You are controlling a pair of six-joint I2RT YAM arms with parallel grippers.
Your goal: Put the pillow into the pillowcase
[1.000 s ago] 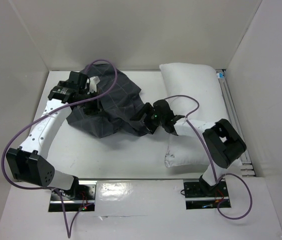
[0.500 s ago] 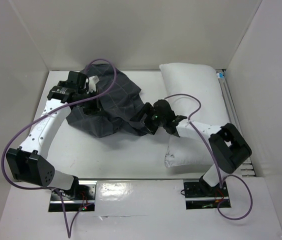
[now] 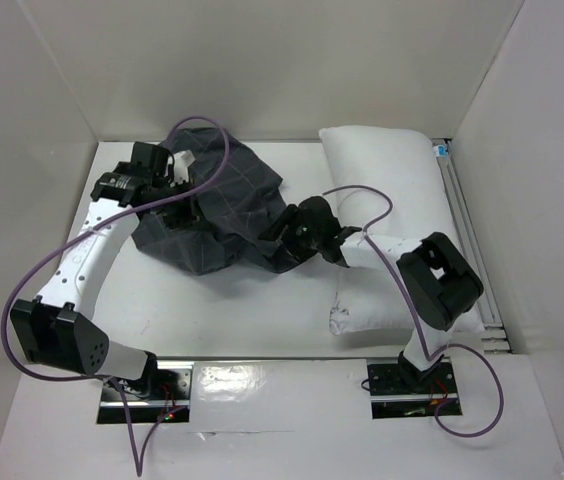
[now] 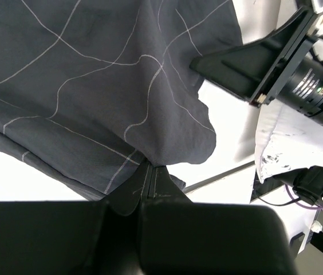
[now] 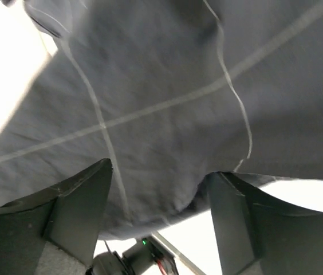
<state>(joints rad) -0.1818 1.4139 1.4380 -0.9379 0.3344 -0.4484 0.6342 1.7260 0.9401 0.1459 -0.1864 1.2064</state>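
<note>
Pillowcase [image 3: 224, 205]: dark charcoal with a thin light grid, crumpled in a heap on the far left half of the white worktop [image 3: 212, 305]; bunched and folded rather than spread flat.
Pillow [image 3: 392, 170]: white and plump, lying on the right side of the worktop, long side running from far to near; just beside the pillowcase's right edge and wholly outside it; a few dark specks near one corner in the left wrist view [image 4: 279, 146].
Left pincer [image 4: 148, 175]: closed, clamped on a fold of the pillowcase; fabric fanning up and away from the pinch point, with grid lines bending toward it; in the top view, at the heap's far-left part [image 3: 177, 185].
Right pincer [image 5: 158, 172]: jaws apart, one finger [image 5: 75, 209] on each side of the pillowcase's lower hem; fabric draped across the gap, no clamp on it visible; in the top view, at the heap's near-right corner [image 3: 287, 238].
Left arm [image 3: 87, 255]: stretched from the near-left base to the far-left of the pillowcase.
Right arm [image 3: 432, 280]: bent over the near part of the pillow, forearm pointing left toward the pillowcase.
Cables [image 3: 202, 128]: purple, looping over each arm.
</note>
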